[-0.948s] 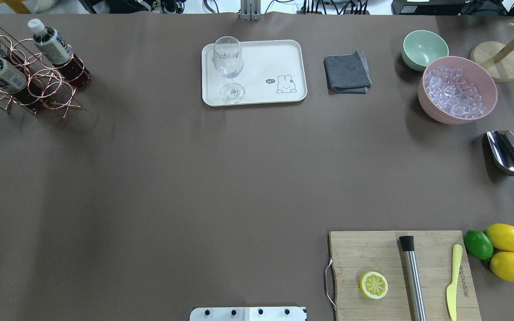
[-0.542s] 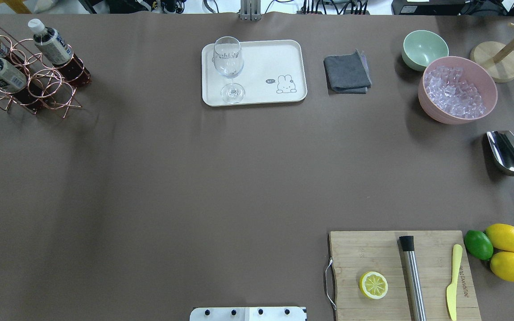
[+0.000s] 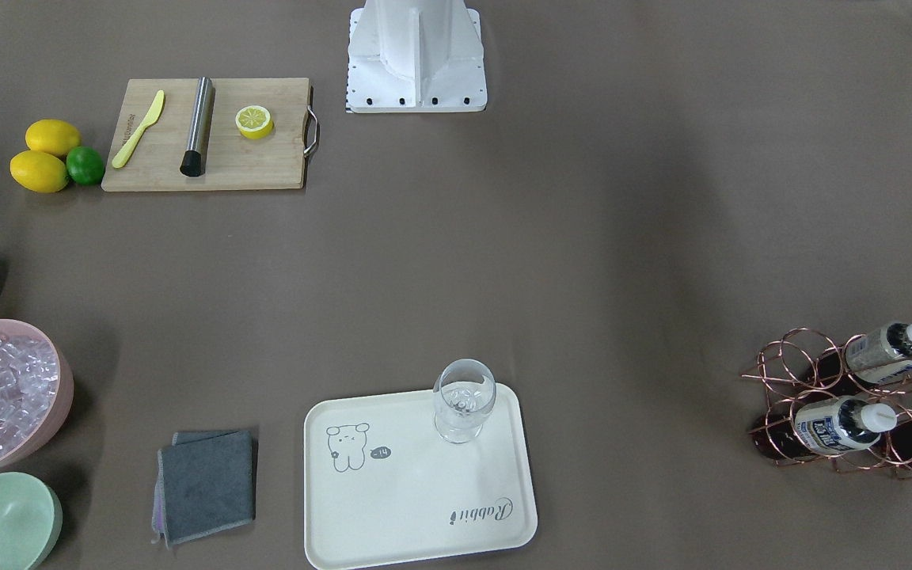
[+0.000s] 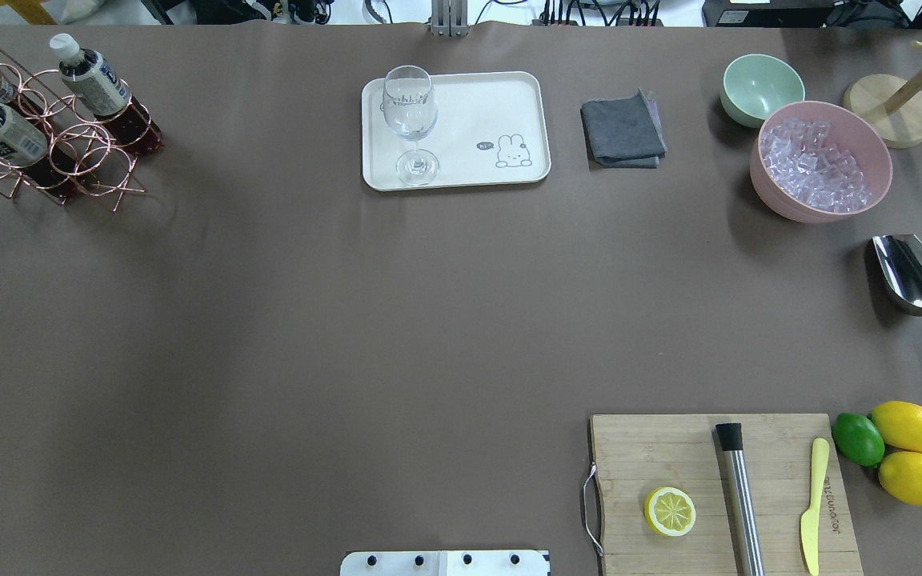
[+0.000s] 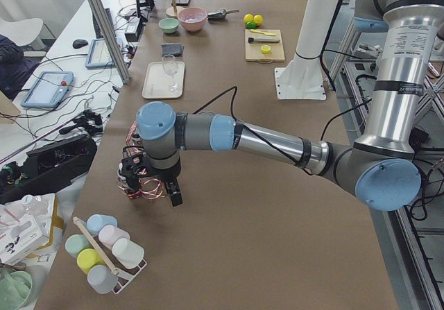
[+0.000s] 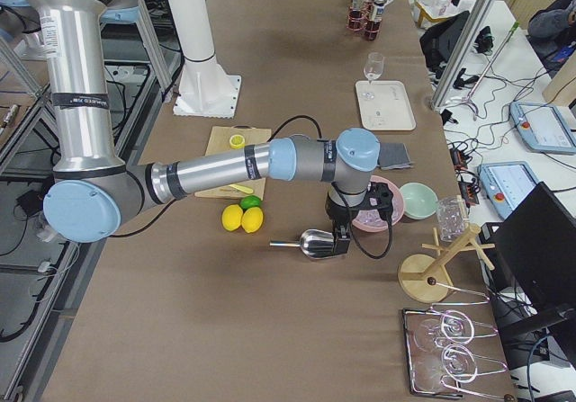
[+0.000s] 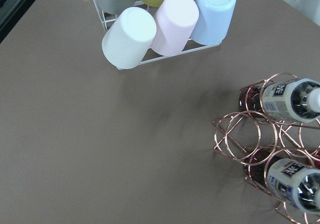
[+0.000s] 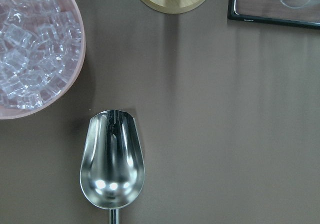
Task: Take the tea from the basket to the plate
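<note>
Left gripper (image 5: pixel 149 184) hangs near the basket (image 4: pixel 69 156). Only a side view shows it, so I cannot tell whether it is released or clenched. The same goes for the right gripper (image 6: pixel 341 237) above the scoop (image 4: pixel 913 280). All three bottles of tea (image 4: pixel 97 84) lie tilted in the basket's rings at the worktop's (image 4: pixel 349 320) far left corner. The plate (image 4: pixel 477 104) sits mid far edge, well apart, bearing a wine glass (image 4: pixel 409 120).

Basket (image 4: pixel 77 152): set at the table's far left corner, seen from overhead.
Tea bottles (image 4: pixel 9 136): three, held tilted in the basket's rings.
Plate (image 4: pixel 477 104): placed far centre, well right of the basket.
Glass (image 4: pixel 409 108): stood upright on the plate's left end.
Cloth (image 4: pixel 623 130): laid just right of the plate.
</note>
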### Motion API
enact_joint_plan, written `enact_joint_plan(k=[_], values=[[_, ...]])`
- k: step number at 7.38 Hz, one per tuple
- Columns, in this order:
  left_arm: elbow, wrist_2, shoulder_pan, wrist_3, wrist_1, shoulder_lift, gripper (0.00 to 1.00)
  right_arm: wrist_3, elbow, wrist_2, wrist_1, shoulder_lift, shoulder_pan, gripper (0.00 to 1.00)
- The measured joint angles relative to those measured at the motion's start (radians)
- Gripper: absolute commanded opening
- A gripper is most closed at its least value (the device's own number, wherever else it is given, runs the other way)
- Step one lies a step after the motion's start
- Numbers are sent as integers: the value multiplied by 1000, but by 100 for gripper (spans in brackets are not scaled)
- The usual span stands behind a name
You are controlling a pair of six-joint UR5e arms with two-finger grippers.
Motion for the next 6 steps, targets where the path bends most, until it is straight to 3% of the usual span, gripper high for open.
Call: enact_joint_plan(k=[3, 6], values=[[17, -45, 1, -216, 16, -60, 98, 0, 2, 1, -1, 2, 0, 100], [191, -49, 31, -418, 35, -237, 98, 1, 7, 2, -1, 2, 0, 100]])
